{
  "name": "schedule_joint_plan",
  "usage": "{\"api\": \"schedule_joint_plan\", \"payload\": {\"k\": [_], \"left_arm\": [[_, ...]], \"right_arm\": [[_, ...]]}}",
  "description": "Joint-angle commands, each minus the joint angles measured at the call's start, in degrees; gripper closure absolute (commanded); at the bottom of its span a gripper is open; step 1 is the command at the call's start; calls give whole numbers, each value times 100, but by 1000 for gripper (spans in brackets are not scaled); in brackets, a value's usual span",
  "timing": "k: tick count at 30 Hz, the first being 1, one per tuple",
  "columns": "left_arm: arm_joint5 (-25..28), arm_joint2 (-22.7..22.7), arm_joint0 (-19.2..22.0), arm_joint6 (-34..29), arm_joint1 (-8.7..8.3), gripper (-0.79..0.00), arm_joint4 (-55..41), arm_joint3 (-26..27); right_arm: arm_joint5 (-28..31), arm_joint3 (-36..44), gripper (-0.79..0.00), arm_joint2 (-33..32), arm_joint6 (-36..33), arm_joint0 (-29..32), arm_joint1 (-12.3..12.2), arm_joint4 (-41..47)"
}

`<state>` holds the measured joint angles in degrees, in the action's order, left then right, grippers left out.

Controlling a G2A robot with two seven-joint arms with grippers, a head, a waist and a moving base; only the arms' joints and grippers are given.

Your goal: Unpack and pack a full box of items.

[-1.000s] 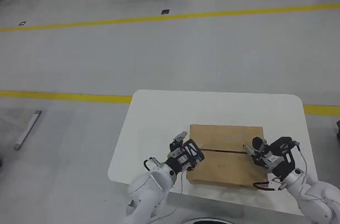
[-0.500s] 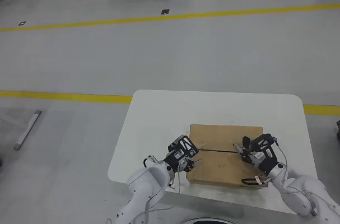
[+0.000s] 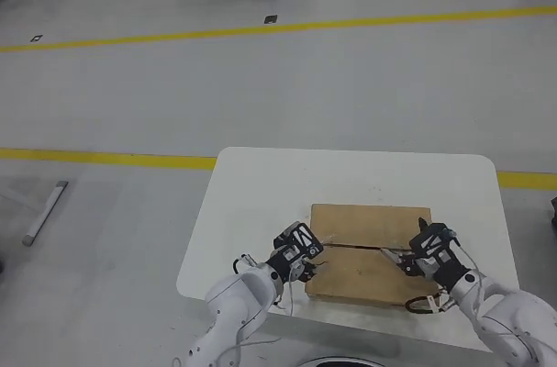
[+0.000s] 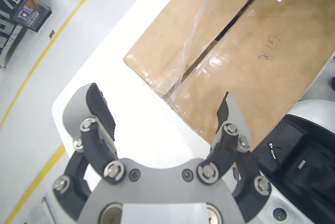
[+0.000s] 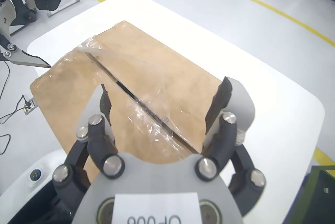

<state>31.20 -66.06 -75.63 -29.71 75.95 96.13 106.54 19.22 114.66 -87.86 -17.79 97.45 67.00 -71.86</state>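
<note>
Right now the box (image 3: pixel 370 229) sits closed on the table (image 3: pixel 260 193). Your left gripper (image 4: pixel 159 90) and right gripper (image 5: pixel 165 83) hang spread and empty at opposite ends of its seam. The tape (image 5: pixel 146 115) looks partly lifted, so pinch a loose edge and peel along the seam.

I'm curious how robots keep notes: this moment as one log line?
box: closed, on table | tape: loose along seam | left end effector: open, at seam's end | right end effector: open, at opposite end

Brown box (image 3: pixel 361 225), white table (image 3: pixel 260 197), yellow-lined floor (image 3: pixel 122 92)
</note>
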Motion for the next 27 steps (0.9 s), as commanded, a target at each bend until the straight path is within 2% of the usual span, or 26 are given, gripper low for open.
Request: {"api": "schedule_joint_plan", "payload": {"k": [1,6,8,11,13,15,17,19,21,27], "left_arm": [[14,-2,26,5,-7,-785,-10,-34],[18,-8,72,-13,-22,-785,-42,-81],[23,-13,85,-15,-29,-785,-59,-92],[10,-32,91,-31,-39,-785,-95,-112],[1,-49,97,-47,-47,-785,-115,-137],[-10,-58,105,-58,-53,-785,-131,-162],[-22,-61,113,-71,-58,-785,-161,-191],[-5,-46,121,-91,-60,-785,-230,-225],[24,-29,143,-117,-64,-785,-278,-248],[10,46,206,-167,-69,-785,-325,-332]], "right_arm": [[8,-48,-785,82,-80,-80,-1,-113],[-150,-313,-785,483,-179,-422,34,-230],[-242,-467,-751,648,-215,-588,56,-199],[-458,-684,-619,830,-280,-807,88,-203],[-621,-778,-385,917,-336,-908,106,-219],[-760,-835,-354,975,-385,-980,117,-314],[-872,-863,-280,1012,-390,-1026,127,-351],[-961,-857,-240,1021,-390,-1052,128,-470],[-1083,-846,-117,1030,-343,-1048,132,-585],[-1133,-744,-12,1041,-106,-939,123,-938]]}}
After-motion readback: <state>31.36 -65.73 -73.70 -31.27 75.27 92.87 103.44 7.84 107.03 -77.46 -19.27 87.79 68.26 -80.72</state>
